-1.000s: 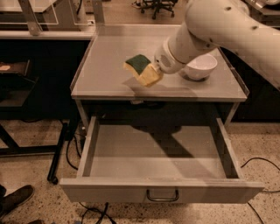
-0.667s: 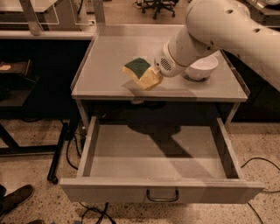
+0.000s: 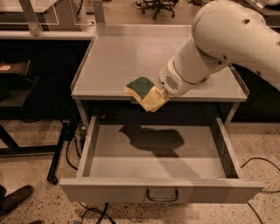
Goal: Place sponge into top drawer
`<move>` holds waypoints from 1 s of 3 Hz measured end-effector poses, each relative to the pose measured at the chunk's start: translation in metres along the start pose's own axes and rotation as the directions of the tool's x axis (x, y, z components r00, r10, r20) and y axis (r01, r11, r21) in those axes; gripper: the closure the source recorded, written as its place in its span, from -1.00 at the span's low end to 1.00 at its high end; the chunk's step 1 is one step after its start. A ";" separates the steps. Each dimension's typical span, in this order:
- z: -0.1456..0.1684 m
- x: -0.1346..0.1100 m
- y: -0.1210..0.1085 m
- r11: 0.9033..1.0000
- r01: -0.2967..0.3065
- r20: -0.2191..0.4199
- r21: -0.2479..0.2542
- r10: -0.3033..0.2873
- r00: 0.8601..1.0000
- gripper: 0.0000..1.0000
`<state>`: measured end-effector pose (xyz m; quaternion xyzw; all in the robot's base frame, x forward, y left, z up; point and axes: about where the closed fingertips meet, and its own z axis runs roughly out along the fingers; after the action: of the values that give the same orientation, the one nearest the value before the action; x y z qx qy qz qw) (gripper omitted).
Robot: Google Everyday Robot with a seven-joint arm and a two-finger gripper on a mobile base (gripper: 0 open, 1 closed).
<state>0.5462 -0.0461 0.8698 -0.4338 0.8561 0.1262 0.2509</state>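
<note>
The sponge (image 3: 140, 86), dark green face up with a pale yellow underside, is held in the air over the front edge of the grey table top (image 3: 113, 61). My gripper (image 3: 148, 98), at the end of the white arm (image 3: 218, 43), is shut on the sponge's right side. The top drawer (image 3: 100, 190) is pulled fully open below, with its dark loop handle (image 3: 162, 195) at centre front. Its grey floor (image 3: 131, 162) carries only the arm's shadow. The sponge hangs just above the drawer's back part.
The white arm covers the right part of the table top. Cables (image 3: 258, 164) lie on the speckled floor at both sides. A dark frame leg (image 3: 59, 153) stands at left, and a shoe (image 3: 13, 199) is at bottom left. Office chairs (image 3: 157, 6) stand behind.
The arm has carried the sponge from over the table top towards the front and lower, to the table's front edge above the open drawer. The white bowl is now hidden behind the arm.
</note>
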 end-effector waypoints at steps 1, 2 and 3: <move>0.004 0.002 0.002 1.000 -0.005 0.005 -0.008 0.005 1.000 1.00; 0.034 0.027 0.023 0.996 -0.071 -0.024 -0.048 0.070 0.997 1.00; 0.088 0.082 0.050 0.979 -0.170 -0.094 -0.114 0.159 0.983 1.00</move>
<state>0.4932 -0.0340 0.7512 -0.3810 0.8896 0.1800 0.1763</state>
